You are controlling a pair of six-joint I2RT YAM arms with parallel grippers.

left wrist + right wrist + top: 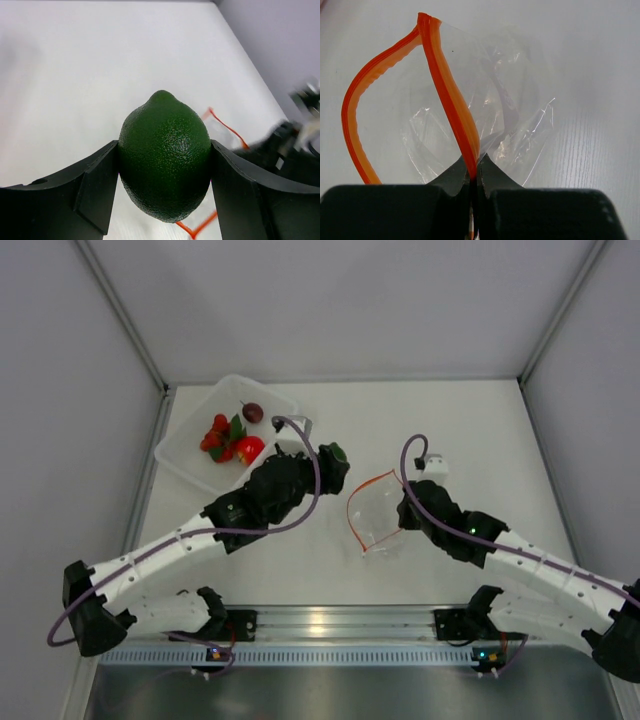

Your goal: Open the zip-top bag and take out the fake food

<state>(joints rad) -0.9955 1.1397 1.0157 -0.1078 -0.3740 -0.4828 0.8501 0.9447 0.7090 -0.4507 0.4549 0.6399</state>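
Note:
My left gripper is shut on the green ball, a lime-shaped toy, held between the tub and the bag. In the left wrist view the ball fills the gap between the fingers. My right gripper is shut on the orange-red zip strip of the clear zip-top bag. In the right wrist view the bag stands open with its strip pinched at my right gripper; I see no food inside it. The red tomato, maroon ball and red-berry cluster lie in the tub.
The translucent rectangular tub sits at the table's back left, close to the left wall. Grey walls close in the left, right and back. A metal rail with both arm bases runs along the near edge.

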